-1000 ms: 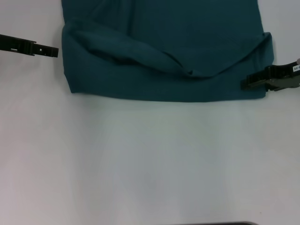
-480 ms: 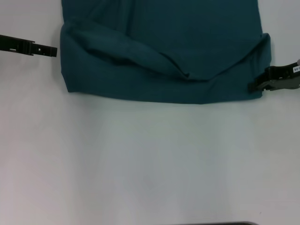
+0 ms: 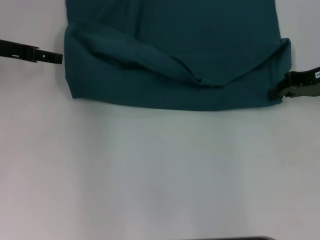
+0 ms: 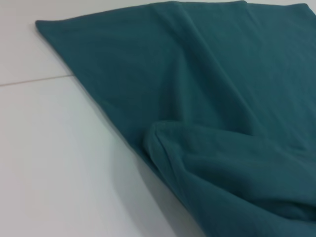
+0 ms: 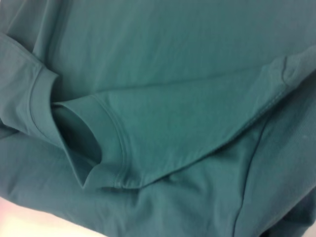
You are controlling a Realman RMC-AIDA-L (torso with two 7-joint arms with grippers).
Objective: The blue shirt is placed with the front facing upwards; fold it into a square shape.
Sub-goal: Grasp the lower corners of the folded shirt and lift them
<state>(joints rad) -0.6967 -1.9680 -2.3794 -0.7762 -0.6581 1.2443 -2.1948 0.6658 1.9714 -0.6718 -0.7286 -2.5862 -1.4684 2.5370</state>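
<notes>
**The right gripper is at the corner of the shirt**

The blue shirt (image 3: 175,55) lies on the white table (image 3: 150,175), at the far side of it in the head view. Its near part is folded over on itself, with a straight near edge. The fold is not flat. A soft ridge of cloth runs across it and dips to a point near the middle. No letters show on the cloth from here.

A second ago, the right gripper (image 3: 280,92) was sitting on the near right corner of the shirt. Now it has hardly moved. Its tip is still on that corner. I cannot tell if its fingers are apart or together, or if it is holding the cloth.

The left gripper (image 3: 56,58) is off the shirt, just beside its left edge. It has hardly moved. I cannot tell if its fingers are apart or together either. Its wrist view shows only cloth and table.

In the right wrist view, a sleeve opening with its stitched hem lies tucked in on the body of the shirt.

So this fold looks laid down, but the shirt is not a square yet. More folds and some smoothing are likely needed.
</notes>
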